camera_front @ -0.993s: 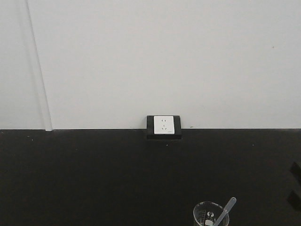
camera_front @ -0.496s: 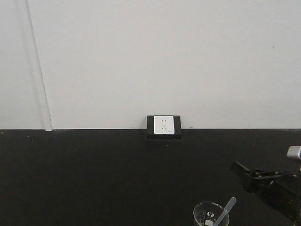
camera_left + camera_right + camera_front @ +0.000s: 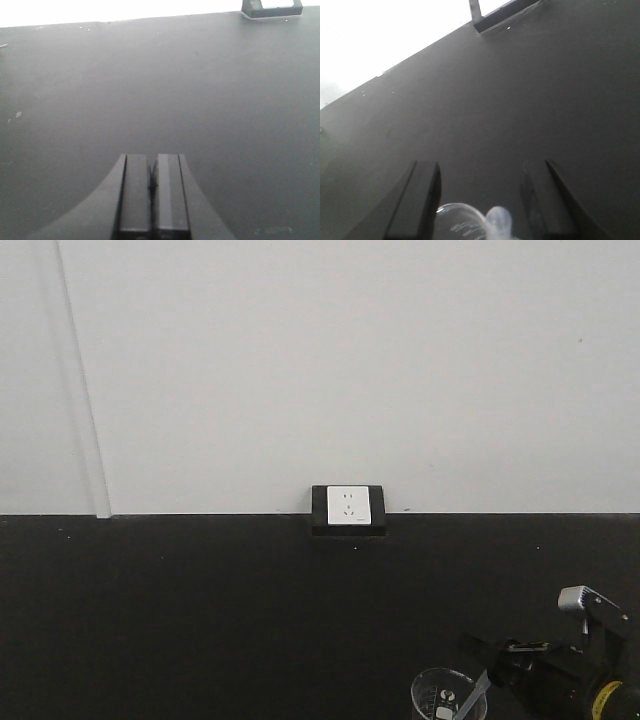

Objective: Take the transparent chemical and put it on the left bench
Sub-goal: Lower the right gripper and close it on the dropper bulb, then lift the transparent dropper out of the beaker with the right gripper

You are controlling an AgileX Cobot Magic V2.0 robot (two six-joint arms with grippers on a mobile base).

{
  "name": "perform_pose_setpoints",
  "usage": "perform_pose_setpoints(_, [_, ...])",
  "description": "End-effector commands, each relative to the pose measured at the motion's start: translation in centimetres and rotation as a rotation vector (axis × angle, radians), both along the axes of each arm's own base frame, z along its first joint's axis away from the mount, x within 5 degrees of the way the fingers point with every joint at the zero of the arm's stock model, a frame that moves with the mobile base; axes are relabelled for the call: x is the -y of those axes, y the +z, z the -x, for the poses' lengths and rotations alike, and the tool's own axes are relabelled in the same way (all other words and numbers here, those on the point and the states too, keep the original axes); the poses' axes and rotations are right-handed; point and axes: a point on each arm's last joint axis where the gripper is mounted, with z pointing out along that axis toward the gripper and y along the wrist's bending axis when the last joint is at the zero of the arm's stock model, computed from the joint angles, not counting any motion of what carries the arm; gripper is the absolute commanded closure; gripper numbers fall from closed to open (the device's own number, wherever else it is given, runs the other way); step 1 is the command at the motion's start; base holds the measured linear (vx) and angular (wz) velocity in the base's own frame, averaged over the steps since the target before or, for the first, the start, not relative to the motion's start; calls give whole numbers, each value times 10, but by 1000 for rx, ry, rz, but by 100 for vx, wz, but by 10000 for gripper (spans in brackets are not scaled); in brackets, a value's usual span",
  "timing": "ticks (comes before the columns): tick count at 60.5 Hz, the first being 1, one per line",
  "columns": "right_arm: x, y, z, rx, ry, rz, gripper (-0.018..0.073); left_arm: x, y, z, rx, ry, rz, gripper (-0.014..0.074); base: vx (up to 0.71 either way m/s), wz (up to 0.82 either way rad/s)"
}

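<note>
The transparent chemical, a small clear beaker (image 3: 443,696) with white marks and a pipette in it, stands on the black bench (image 3: 200,620) at the bottom edge of the front view, right of centre. My right gripper (image 3: 490,655) is open just right of it. In the right wrist view the beaker's rim (image 3: 462,217) and the pipette bulb (image 3: 499,222) sit between the two spread fingers (image 3: 422,200), the bulb nearer the right one; I cannot tell if they touch. My left gripper (image 3: 151,172) is shut and empty over bare bench, and does not show in the front view.
A white wall socket in a black box (image 3: 348,508) sits where the bench meets the white wall; it shows at the top of both wrist views (image 3: 271,7) (image 3: 502,12). A vertical white trim (image 3: 85,380) runs down the wall at left.
My right arm has come into the front view from the right edge and moved left and down to the beaker. The beaker has not moved.
</note>
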Motion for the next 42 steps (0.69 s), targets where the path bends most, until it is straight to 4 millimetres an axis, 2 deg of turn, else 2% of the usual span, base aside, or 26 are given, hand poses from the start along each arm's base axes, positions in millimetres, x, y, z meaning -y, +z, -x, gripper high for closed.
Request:
perform_pose_setpoints(1, [-4, 22, -2, 91, 44, -58, 169, 0, 3, 1, 81, -1, 14, 600, 0, 0])
perform_pose_setpoints(8, [-5, 18, 0, 40, 59, -48, 211, 0, 3, 1, 81, -1, 14, 600, 0, 0])
perform_pose_setpoints(13, [-4, 16, 0, 14, 55, -45, 274, 0, 3, 1, 81, -1, 14, 600, 0, 0])
perform_pose_setpoints(28, [-3, 15, 0, 14, 46, -22, 573, 0, 3, 1, 81, -1, 14, 600, 0, 0])
perform_pose_setpoints(36, [-1, 17, -2, 53, 31, 12, 562, 0, 3, 1, 81, -1, 14, 600, 0, 0])
perform_pose_setpoints(42, [2, 29, -1, 122, 10, 55, 562, 0, 3, 1, 81, -1, 14, 600, 0, 0])
